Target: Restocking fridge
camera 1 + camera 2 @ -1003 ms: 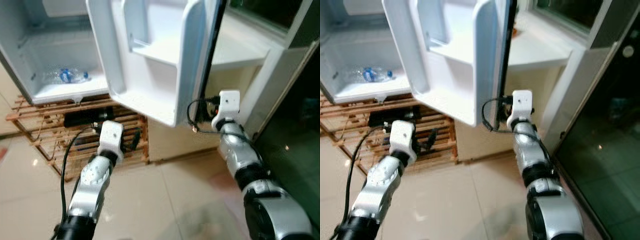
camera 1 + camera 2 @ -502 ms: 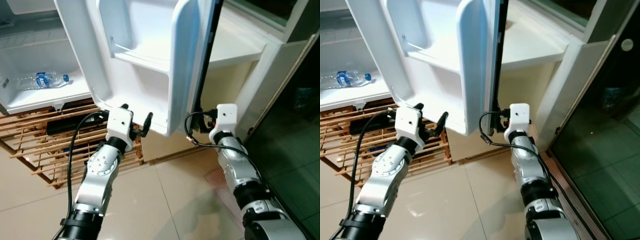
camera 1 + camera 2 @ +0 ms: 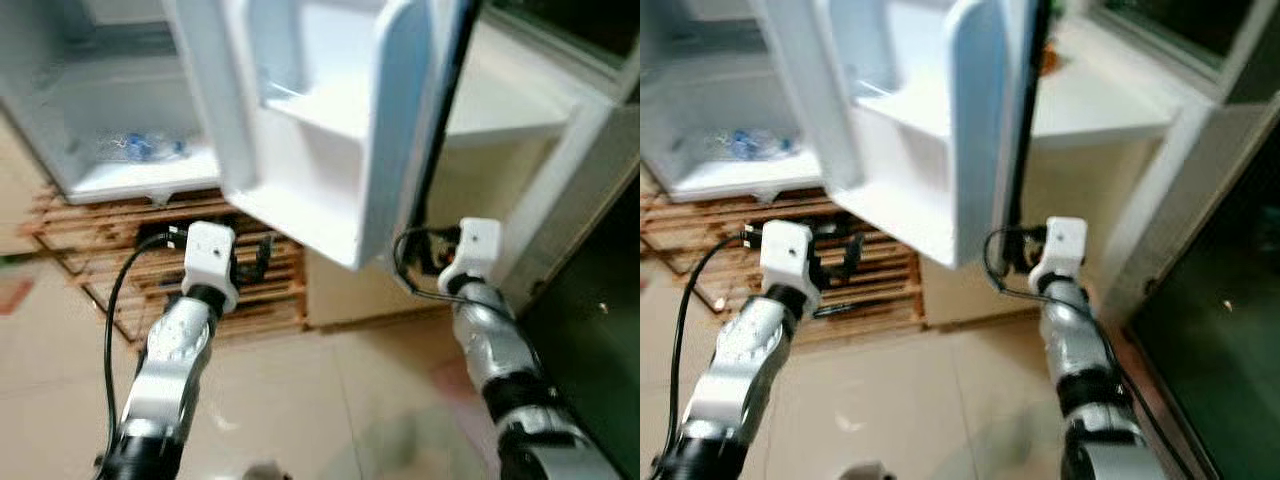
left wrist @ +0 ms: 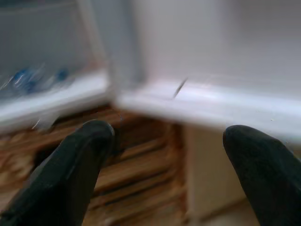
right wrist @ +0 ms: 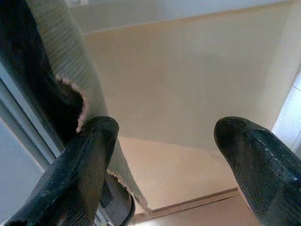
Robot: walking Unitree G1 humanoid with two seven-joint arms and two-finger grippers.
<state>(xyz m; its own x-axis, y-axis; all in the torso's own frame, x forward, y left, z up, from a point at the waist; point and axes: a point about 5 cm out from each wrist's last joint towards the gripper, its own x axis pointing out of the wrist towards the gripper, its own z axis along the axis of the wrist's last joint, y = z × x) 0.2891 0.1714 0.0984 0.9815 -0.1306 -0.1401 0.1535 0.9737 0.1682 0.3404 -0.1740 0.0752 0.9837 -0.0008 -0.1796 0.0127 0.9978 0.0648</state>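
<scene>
White fridge door (image 3: 330,120) stands open, bottle (image 3: 150,147) inside. Left gripper (image 4: 171,155) and right gripper (image 5: 162,155) both spread, empty. Step looks like door handling; next needs stock fetched.

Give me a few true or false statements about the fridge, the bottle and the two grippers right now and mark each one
1. The fridge door stands open. True.
2. A water bottle lies on the fridge's bottom shelf. True.
3. The left gripper is shut on the water bottle. False: its fingers are spread and empty, in front of the wooden rack below the door.
4. The right gripper holds a carton. False: it is open and empty, beside the door's outer edge.
5. The door's lower shelf is packed with bottles. False: no bottles can be seen in it.
</scene>
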